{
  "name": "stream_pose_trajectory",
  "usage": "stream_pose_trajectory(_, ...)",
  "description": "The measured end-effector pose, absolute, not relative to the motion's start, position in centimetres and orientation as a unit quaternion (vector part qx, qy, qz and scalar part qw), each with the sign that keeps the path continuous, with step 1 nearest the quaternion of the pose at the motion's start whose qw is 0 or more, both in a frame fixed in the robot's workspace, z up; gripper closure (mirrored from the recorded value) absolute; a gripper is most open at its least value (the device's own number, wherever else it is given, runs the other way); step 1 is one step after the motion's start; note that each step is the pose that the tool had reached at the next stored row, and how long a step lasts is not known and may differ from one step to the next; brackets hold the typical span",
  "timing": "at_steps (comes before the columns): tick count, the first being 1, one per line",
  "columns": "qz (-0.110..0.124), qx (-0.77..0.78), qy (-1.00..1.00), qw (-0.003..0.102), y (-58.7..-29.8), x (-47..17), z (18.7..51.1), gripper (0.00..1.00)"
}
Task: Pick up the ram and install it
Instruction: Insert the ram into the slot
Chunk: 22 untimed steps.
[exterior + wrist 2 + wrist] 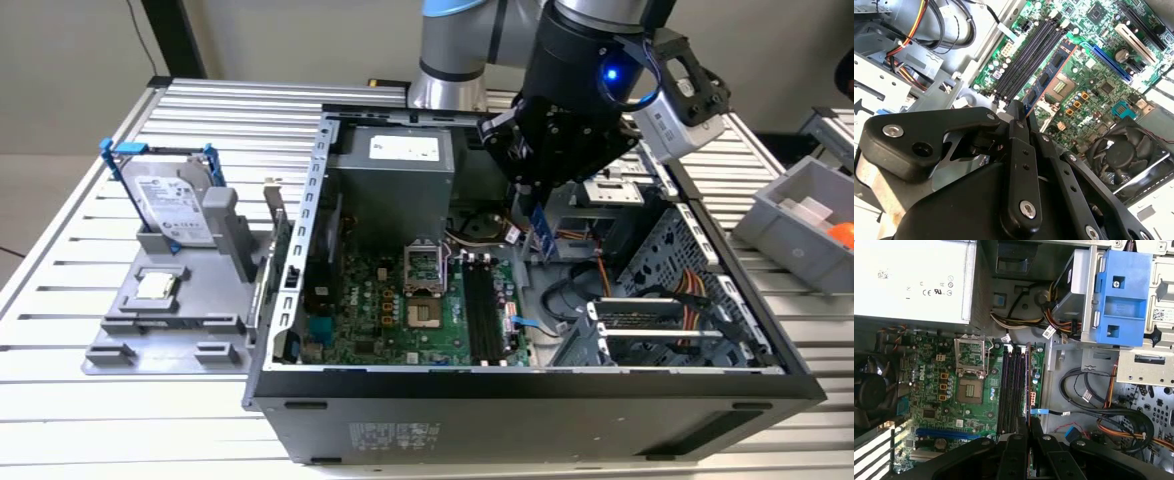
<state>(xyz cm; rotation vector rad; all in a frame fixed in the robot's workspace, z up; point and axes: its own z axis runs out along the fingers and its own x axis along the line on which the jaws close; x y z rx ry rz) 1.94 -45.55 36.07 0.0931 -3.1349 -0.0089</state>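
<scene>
Hovering above the open computer case (534, 385), my gripper (541, 205) holds the ram (539, 232) on edge, its jaws closed tight on the stick's upper end. In the second wrist view the ram (1051, 75) runs out from between the fingers (1021, 150) as a bluish board with dark chips, lying over the motherboard (1089, 90) just beside the black memory slots (1029, 55). In the first wrist view I see the ram (1027, 385) edge-on as a thin line, roughly parallel to the slots (1011, 390) and over their outer side. Whether it touches a slot I cannot tell.

The case lies on its side on the slatted desk (80, 250). Inside it sit the green motherboard, a silver power supply (400, 160) at the far end, a black fan (1126, 152), an empty processor socket (970, 387), a blue drive bracket (1124, 295), and bundles of orange and black cables (667, 290). On the exterior view's left, a grey fixture (174, 310) carries an upright hard drive (174, 205) in a blue frame and a small square chip (156, 287). A grey bin (801, 215) stands on the exterior view's right, cut off at the edge.

The gripper body hides the ram's held end in both wrist views.
</scene>
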Motion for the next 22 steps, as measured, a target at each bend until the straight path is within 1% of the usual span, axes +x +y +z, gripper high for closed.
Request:
stream_pose_trajectory(7,-0.003,0.03,-1.0,0.003,-45.5,1.9,35.9,1.0)
stream_pose_trajectory(22,-0.003,0.029,-1.0,0.004,-45.5,1.9,34.3,1.0)
